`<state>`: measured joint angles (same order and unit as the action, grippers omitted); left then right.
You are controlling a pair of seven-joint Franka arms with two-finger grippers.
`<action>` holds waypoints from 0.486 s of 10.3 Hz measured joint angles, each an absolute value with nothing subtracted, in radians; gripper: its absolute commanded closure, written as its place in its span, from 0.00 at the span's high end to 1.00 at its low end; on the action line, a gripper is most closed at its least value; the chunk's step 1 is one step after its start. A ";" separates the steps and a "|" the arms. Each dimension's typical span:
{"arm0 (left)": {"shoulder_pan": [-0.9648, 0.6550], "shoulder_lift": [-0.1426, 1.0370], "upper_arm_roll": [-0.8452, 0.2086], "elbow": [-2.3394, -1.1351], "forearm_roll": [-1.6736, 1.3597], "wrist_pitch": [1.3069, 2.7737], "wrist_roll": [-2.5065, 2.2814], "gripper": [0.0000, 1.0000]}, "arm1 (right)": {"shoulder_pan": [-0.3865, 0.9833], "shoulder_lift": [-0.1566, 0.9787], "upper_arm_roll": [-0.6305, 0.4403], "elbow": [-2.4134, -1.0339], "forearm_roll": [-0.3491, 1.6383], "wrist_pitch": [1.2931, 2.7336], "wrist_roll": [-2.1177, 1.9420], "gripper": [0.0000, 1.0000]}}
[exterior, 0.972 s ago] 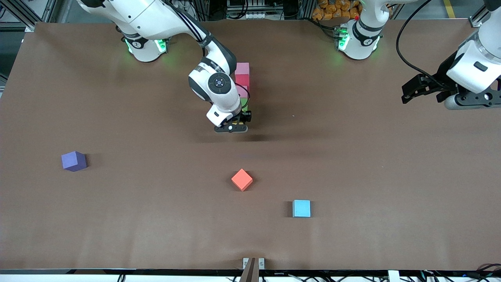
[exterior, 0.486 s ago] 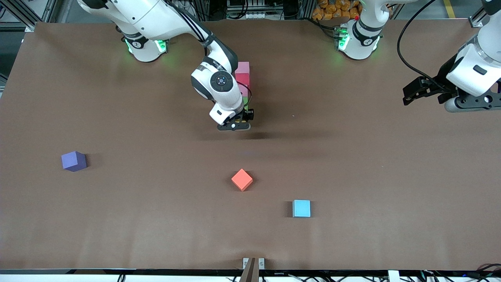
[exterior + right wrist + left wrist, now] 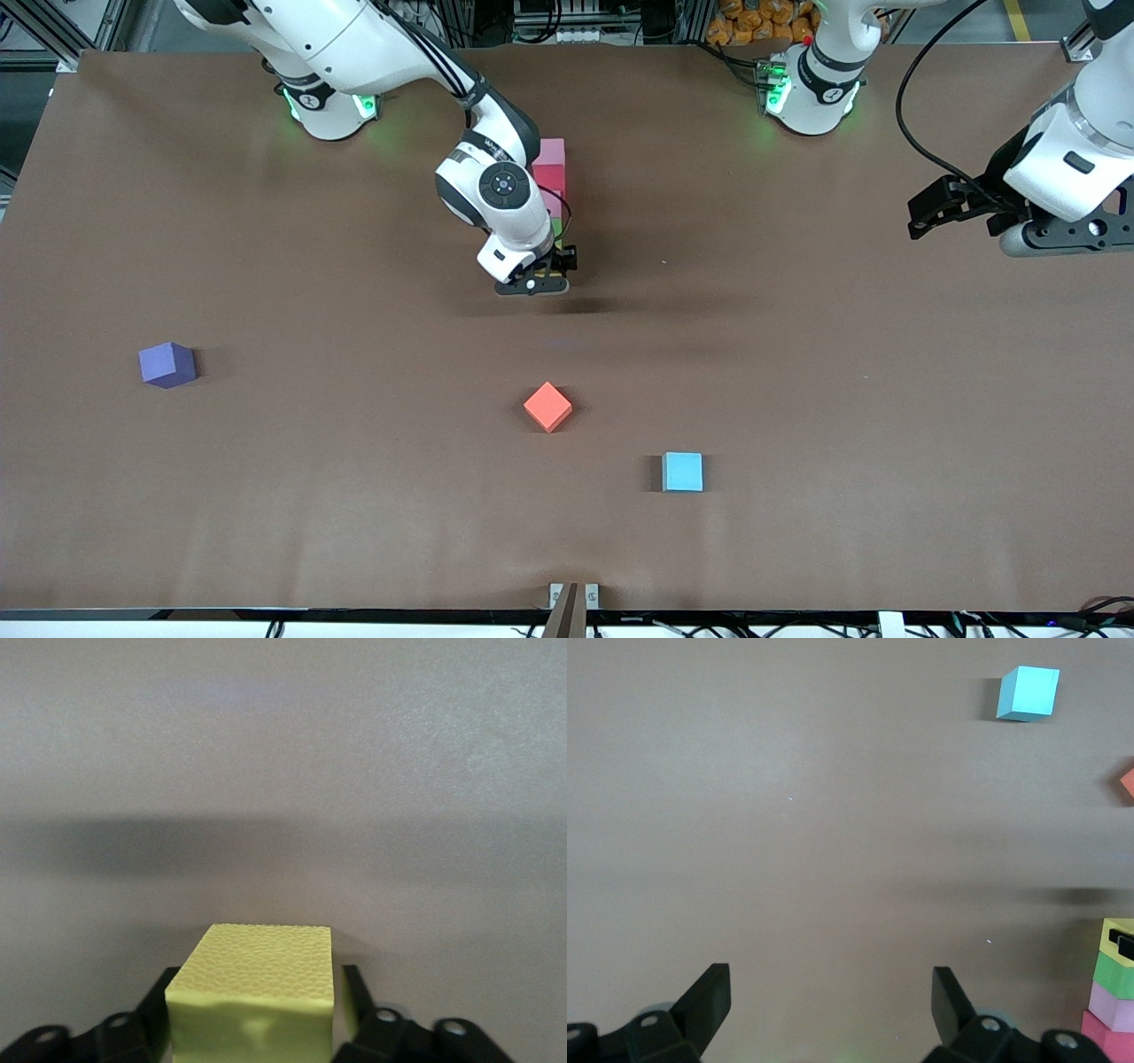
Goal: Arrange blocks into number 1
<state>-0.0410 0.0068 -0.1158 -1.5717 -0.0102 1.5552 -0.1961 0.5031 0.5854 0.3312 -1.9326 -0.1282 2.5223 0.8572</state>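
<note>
Right gripper (image 3: pixel 257 1028) opens, releasing the yellow block (image 3: pixel 257 992) at the column's (image 3: pixel 551 182) near end, flush against green. Left gripper (image 3: pixel 831 1010) waits, jaws wide, empty.

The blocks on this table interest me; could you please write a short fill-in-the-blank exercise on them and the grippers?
1. The right gripper has a ____ block between its fingers.
2. In the row, the green block sits between the yellow block and a ____ one.
3. The left gripper is ____, over bare table.
4. The loose block nearest the front camera is ____.

Missing words: yellow; pink; open; light blue
</note>
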 measured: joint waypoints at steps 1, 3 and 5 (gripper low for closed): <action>-0.041 0.007 -0.116 -1.572 -0.010 1.555 -0.196 1.00 | 0.498 0.578 0.330 -1.924 -0.134 2.520 0.857 1.00; -0.041 0.010 -0.117 -1.572 -0.010 1.555 -0.196 1.00 | 0.459 0.517 0.330 -1.888 -0.137 2.439 0.857 1.00; -0.042 0.012 -0.118 -1.572 -0.010 1.556 -0.196 1.00 | 0.405 0.419 0.330 -1.841 -0.137 2.313 0.857 1.00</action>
<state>-0.0424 0.0122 -0.1178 -1.5725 -0.0102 1.5563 -0.1961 0.4054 0.4189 0.3301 -1.8410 -0.1372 2.3125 0.8567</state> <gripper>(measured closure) 0.000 0.000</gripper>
